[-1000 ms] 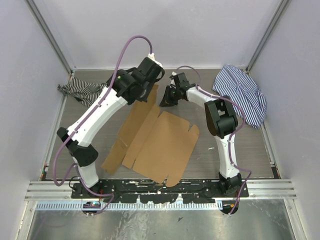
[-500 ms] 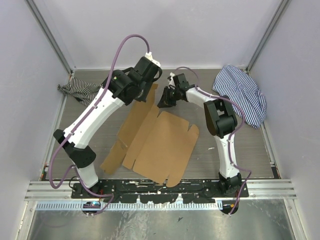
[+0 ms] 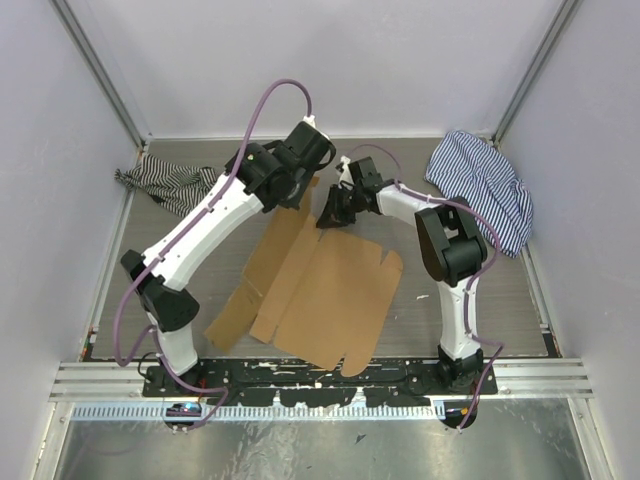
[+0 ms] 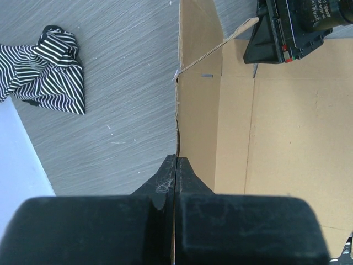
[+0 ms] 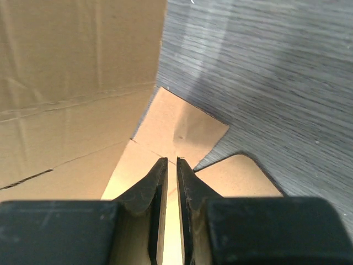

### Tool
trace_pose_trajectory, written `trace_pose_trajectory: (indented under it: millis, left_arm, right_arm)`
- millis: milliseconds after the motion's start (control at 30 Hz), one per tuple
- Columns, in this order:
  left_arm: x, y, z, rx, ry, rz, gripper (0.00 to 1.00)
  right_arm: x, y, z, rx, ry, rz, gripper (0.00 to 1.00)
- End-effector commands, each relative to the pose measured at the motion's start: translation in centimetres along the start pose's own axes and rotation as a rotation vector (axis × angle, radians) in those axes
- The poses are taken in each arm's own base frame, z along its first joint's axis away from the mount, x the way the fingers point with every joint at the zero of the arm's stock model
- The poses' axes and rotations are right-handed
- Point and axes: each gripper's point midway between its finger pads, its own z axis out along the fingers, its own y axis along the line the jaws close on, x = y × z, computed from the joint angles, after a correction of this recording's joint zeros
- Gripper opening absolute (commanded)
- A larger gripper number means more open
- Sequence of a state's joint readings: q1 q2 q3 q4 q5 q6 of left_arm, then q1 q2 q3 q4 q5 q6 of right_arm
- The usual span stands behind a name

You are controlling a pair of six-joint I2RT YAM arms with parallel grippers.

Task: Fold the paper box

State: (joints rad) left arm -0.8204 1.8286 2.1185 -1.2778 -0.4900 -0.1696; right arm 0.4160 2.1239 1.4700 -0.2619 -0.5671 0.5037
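The paper box [image 3: 330,290] is a brown die-cut sheet lying mostly flat in the middle of the table. My left gripper [image 3: 303,190] sits at its far left flap. In the left wrist view that gripper [image 4: 176,160] is shut on the flap's thin edge, which runs straight away from the tips across the paper box [image 4: 287,138]. My right gripper [image 3: 330,212] is at the far edge; a flat tab [image 4: 220,44] leads up to it. In the right wrist view the right gripper [image 5: 171,161] has its jaws nearly together above the paper box [image 5: 66,83].
A black-and-white striped cloth [image 3: 165,182] lies bunched at the far left, also in the left wrist view [image 4: 47,69]. A blue striped cloth [image 3: 485,190] lies at the far right. Walls close in three sides; a metal rail [image 3: 320,375] runs along the front.
The left arm has dipped a little with the flap edge in its jaws. The sheet has slid slightly right. The right gripper has stayed at the far edge.
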Motion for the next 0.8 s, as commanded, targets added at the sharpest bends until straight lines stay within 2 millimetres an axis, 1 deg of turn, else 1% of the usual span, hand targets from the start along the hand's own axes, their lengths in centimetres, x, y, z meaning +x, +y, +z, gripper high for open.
trace_pose_trajectory:
  millis: [0, 67, 133, 267, 400, 467, 533, 667, 767]
  left_arm:
    - [-0.8, -0.1, -1.1, 0.010, -0.055, -0.028, 0.00]
    - [-1.0, -0.3, -2.2, 0.043, -0.078, -0.038, 0.00]
    - [-1.1, -0.4, -3.4, 0.074, -0.101, -0.047, 0.00]
    - [-1.8, -1.0, -5.9, 0.148, -0.157, -0.077, 0.00]
    - [-2.1, -1.0, -7.6, 0.180, -0.191, -0.099, 0.00]
    - [-2.0, -0.9, -7.8, 0.182, -0.194, -0.102, 0.00]
    - [-2.0, -0.9, -7.9, 0.183, -0.195, -0.104, 0.00]
    - [-1.9, -0.9, -7.8, 0.178, -0.193, -0.104, 0.00]
    - [-1.9, -0.6, -7.3, 0.149, -0.186, -0.097, 0.00]
  right_arm:
    - [-3.2, 2.4, -1.9, -0.006, -0.122, -0.067, 0.18]
    - [-4.2, 1.8, -1.9, 0.029, -0.154, -0.051, 0.18]
    - [-5.2, 1.7, -1.8, 0.035, -0.180, -0.042, 0.17]
    - [-6.2, 2.2, -0.6, 0.005, -0.163, -0.037, 0.18]
    - [-7.4, 2.6, -0.6, -0.003, -0.185, -0.053, 0.18]
    - [-7.8, 3.1, -0.5, -0.021, -0.183, -0.062, 0.18]
    - [-7.6, 3.2, -0.2, -0.029, -0.163, -0.064, 0.18]
    - [-7.7, 2.5, 0.0, -0.020, -0.160, -0.061, 0.18]
    - [-6.8, 3.2, -0.1, -0.066, -0.119, -0.061, 0.18]
